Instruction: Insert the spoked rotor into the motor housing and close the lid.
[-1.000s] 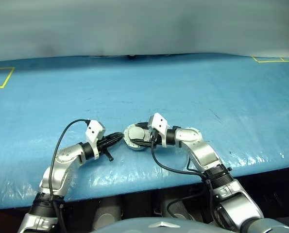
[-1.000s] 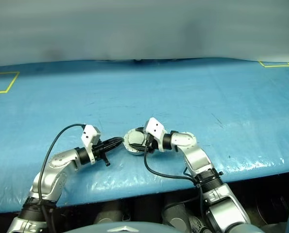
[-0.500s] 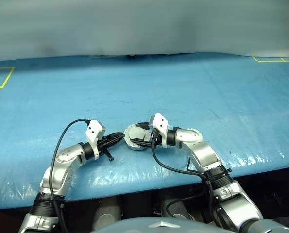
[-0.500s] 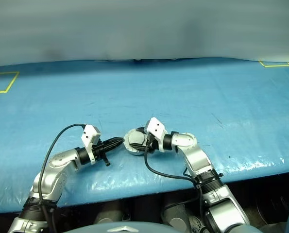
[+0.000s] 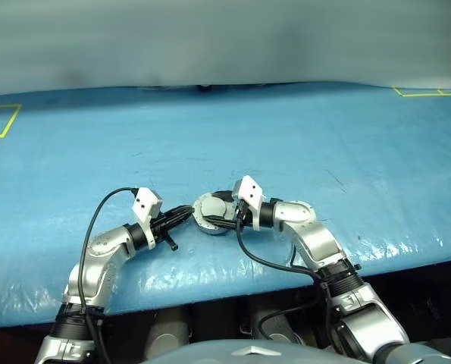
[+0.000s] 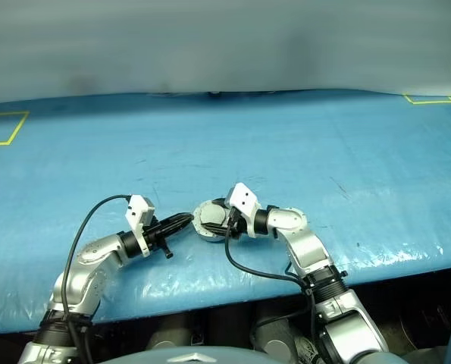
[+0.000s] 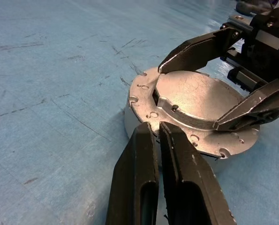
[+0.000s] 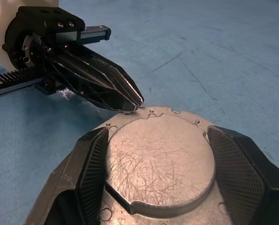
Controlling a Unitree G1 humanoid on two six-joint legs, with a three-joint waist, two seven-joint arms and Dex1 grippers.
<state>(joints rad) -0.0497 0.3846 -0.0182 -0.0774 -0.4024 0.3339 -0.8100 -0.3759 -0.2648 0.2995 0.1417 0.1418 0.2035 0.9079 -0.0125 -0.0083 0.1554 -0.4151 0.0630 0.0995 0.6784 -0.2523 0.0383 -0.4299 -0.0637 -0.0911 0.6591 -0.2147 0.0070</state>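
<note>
Silver lid (image 7: 195, 105) flat atop motor housing (image 7: 130, 123)

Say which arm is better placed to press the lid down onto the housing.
Left, probably. Its tool is shut, tips at the lid's flange, free to push. The right tool straddles the lid's raised centre, seemingly steadying it.

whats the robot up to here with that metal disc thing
The robot is closing up a motor. The lid, plain grey face up, sits on the motor housing on the blue table. The right gripper straddles the lid's raised centre with its fingers spread wide. The left gripper, fingers shut, has its tips at the lid's notched edge. The rotor cannot be seen, presumably already inside.
</note>
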